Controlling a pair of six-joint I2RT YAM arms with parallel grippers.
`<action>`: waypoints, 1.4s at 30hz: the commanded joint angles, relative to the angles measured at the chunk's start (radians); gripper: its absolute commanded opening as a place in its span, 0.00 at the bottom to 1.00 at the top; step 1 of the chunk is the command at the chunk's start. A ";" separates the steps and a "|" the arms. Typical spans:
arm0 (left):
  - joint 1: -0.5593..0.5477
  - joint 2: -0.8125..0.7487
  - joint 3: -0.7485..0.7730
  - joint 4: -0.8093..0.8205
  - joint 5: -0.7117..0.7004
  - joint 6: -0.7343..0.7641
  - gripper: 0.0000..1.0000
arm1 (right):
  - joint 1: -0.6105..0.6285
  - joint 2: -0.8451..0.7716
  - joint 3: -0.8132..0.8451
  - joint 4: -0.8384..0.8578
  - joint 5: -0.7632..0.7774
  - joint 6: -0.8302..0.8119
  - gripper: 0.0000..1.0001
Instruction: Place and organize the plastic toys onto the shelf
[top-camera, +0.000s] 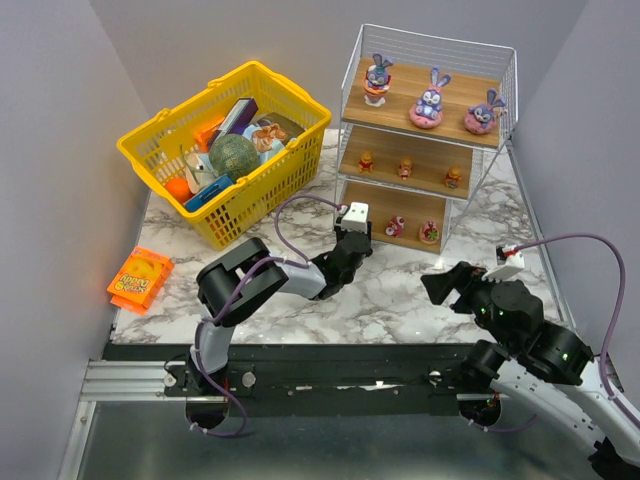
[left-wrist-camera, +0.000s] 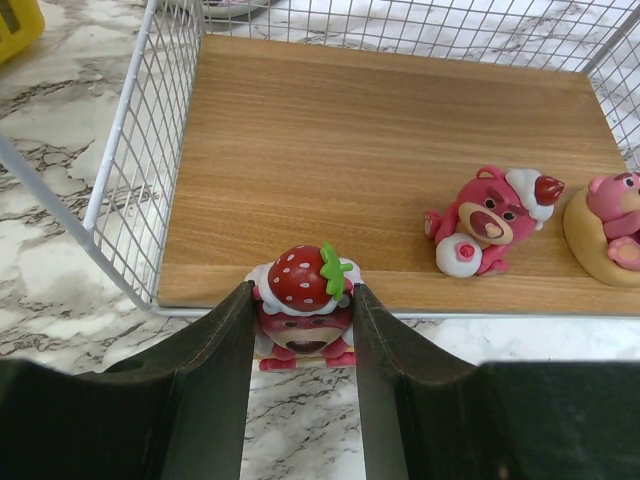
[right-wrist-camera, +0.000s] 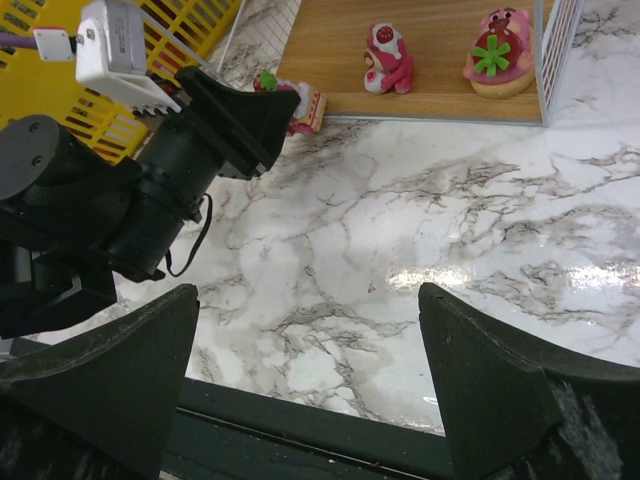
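Observation:
My left gripper (left-wrist-camera: 300, 292) is shut on a pink rounded toy with a strawberry cap (left-wrist-camera: 299, 305), holding it just in front of the left part of the shelf's bottom board (left-wrist-camera: 380, 150). Two more pink toys (left-wrist-camera: 489, 217) (left-wrist-camera: 611, 213) stand on that board to the right. In the top view the shelf (top-camera: 350, 120) holds three purple bunnies (top-camera: 430, 101) on top and three orange bears (top-camera: 404, 168) in the middle. My left gripper (top-camera: 356, 248) is at the bottom tier. My right gripper (top-camera: 440, 287) is open and empty over the marble (right-wrist-camera: 310, 330).
A yellow basket (top-camera: 225, 150) full of items stands at the back left, close to the left arm. An orange packet (top-camera: 139, 278) lies at the table's left edge. The shelf's wire side walls (left-wrist-camera: 150, 150) flank the bottom board.

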 joint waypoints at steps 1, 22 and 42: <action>0.024 0.032 0.044 0.044 -0.019 0.009 0.00 | 0.004 -0.016 -0.022 -0.015 -0.002 0.007 0.96; 0.069 0.127 0.156 -0.016 0.018 0.073 0.19 | 0.004 -0.038 -0.047 -0.001 0.013 0.017 0.96; 0.069 0.106 0.098 0.099 0.042 0.096 0.80 | 0.004 -0.061 -0.054 -0.011 0.033 0.034 0.96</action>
